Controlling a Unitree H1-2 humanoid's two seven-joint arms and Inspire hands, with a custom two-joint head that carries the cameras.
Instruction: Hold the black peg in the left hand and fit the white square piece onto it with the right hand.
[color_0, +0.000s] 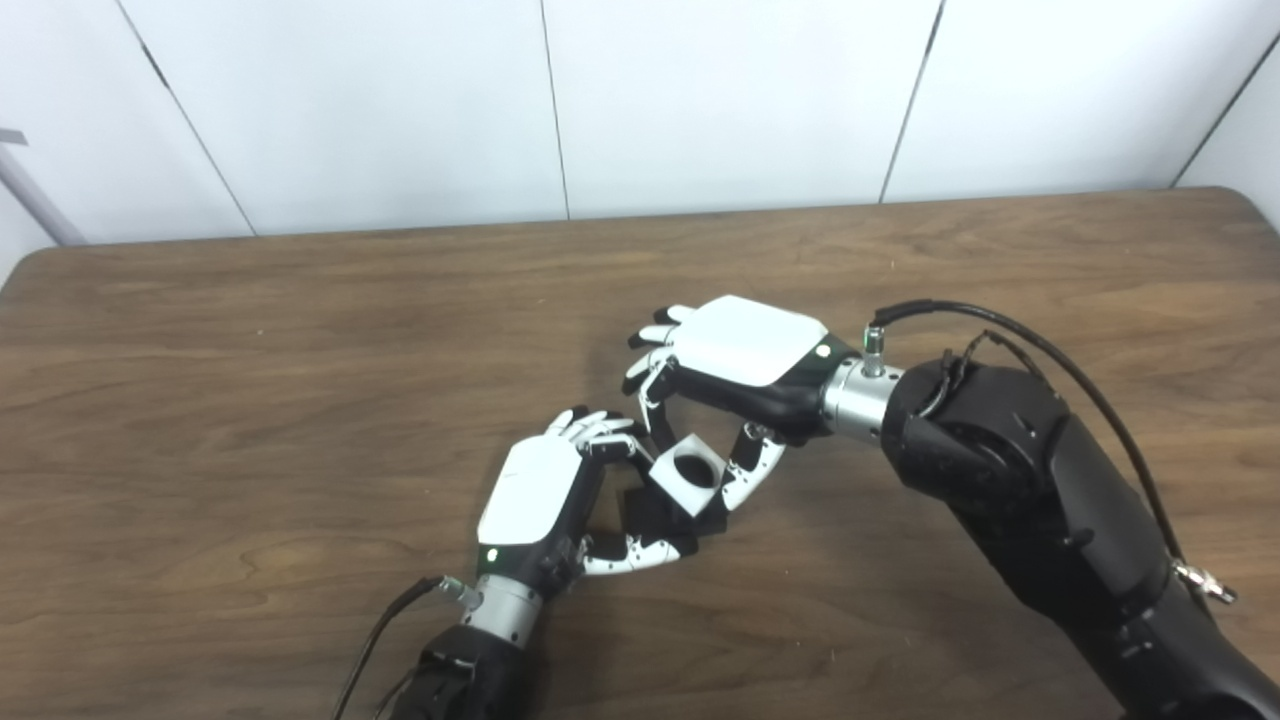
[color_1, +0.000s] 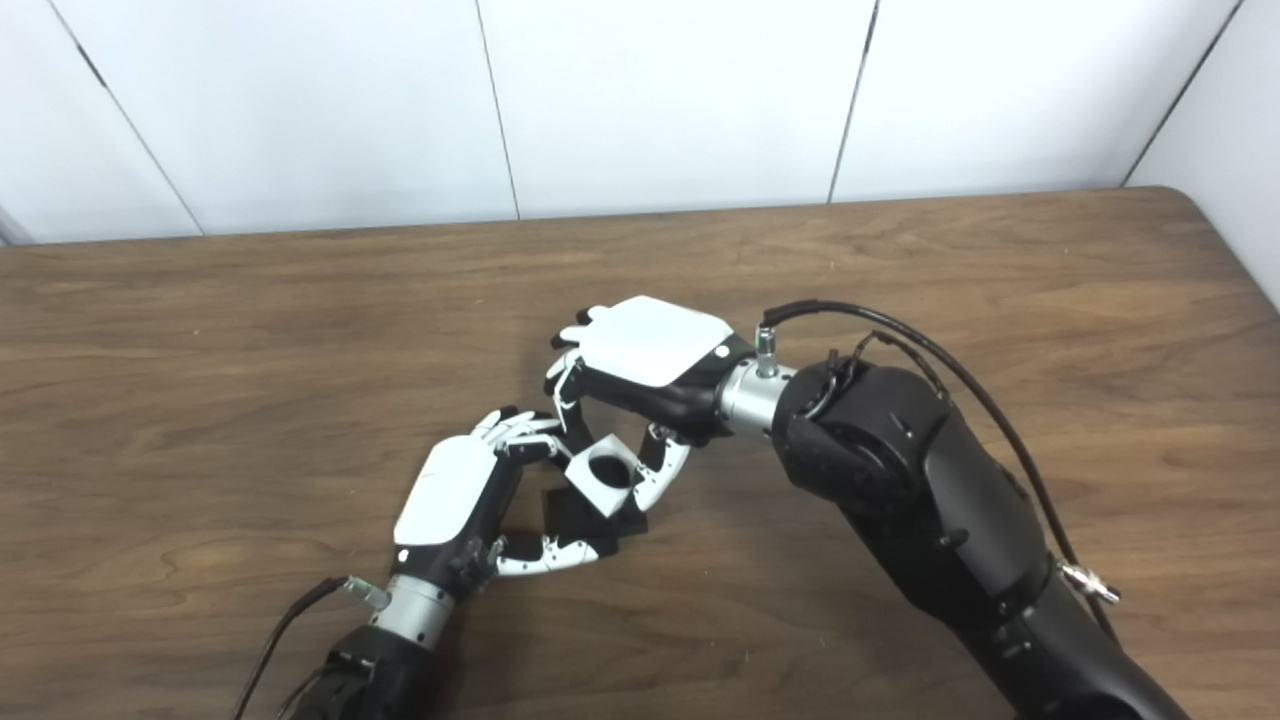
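My left hand (color_0: 545, 500) is shut on the black peg piece (color_0: 650, 515), holding it between fingers and thumb just above the table. My right hand (color_0: 735, 350) is shut on the white square piece (color_0: 688, 475), which has a round hole in its top face. The white piece sits directly on top of the black peg piece, tilted, and touches it. The same pair shows in the right eye view: the white piece (color_1: 600, 477) over the black piece (color_1: 575, 520). The peg itself is hidden under the white piece.
The brown wooden table (color_0: 300, 350) spreads around both hands. White wall panels (color_0: 700, 100) stand behind its far edge. My right forearm (color_0: 1050, 500) crosses the table's right front, with a black cable looping above it.
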